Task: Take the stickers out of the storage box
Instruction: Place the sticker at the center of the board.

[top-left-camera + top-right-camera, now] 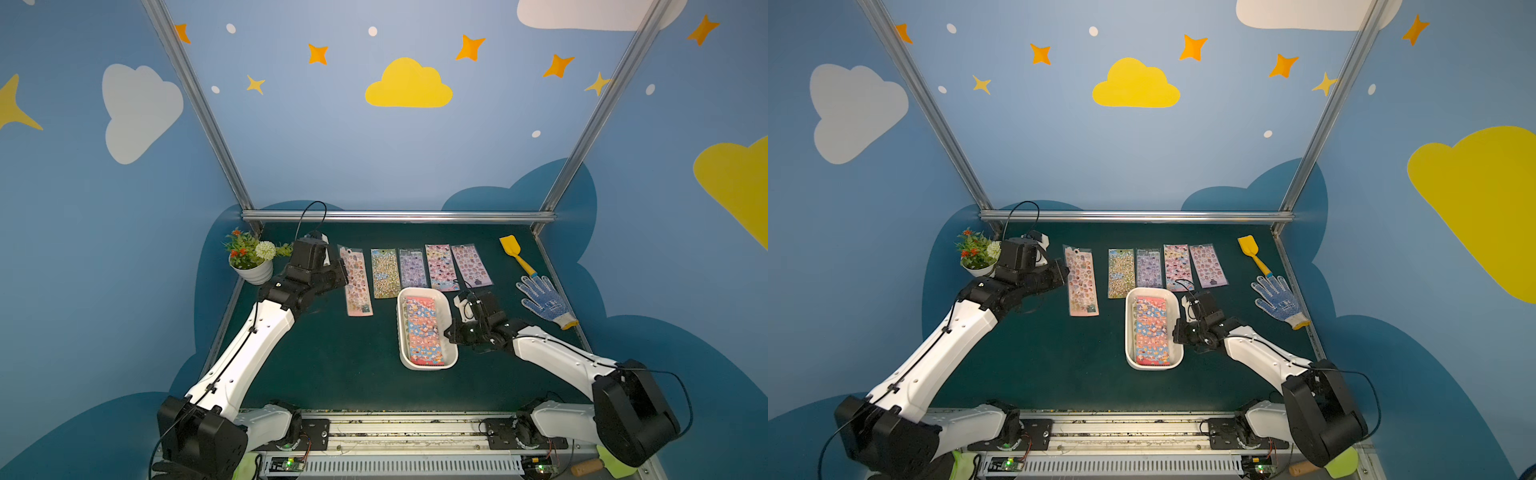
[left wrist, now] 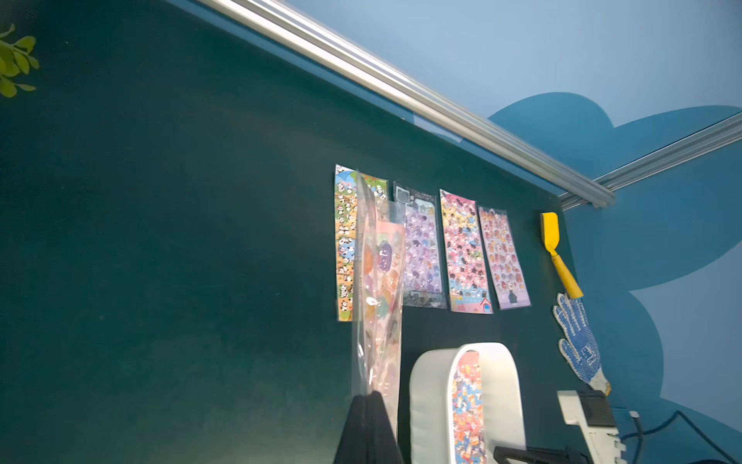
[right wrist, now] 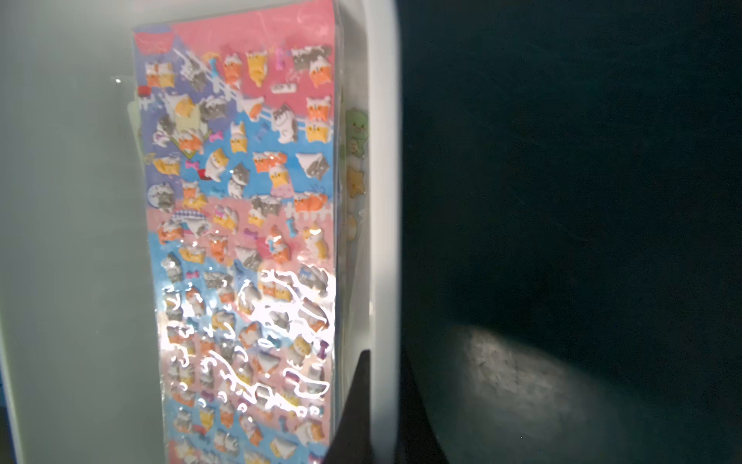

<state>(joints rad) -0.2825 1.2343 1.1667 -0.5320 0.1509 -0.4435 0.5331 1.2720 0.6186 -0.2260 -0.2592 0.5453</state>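
Right gripper (image 3: 383,405) seemingly clamped on storage box (image 1: 403,332); left gripper (image 2: 367,401) pinching pink sticker sheet (image 1: 358,286), long axis fore-aft.

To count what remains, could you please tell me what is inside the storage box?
A pink-and-blue sticker sheet lies on top; the edge of a second sheet peeks out beneath it. How many lie underneath is covered.

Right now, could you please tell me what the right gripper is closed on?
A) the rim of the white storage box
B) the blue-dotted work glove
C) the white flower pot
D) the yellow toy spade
A: in the right wrist view the right gripper straddles the white side rim of the storage box, shut on it, and both top views show it at that same edge.
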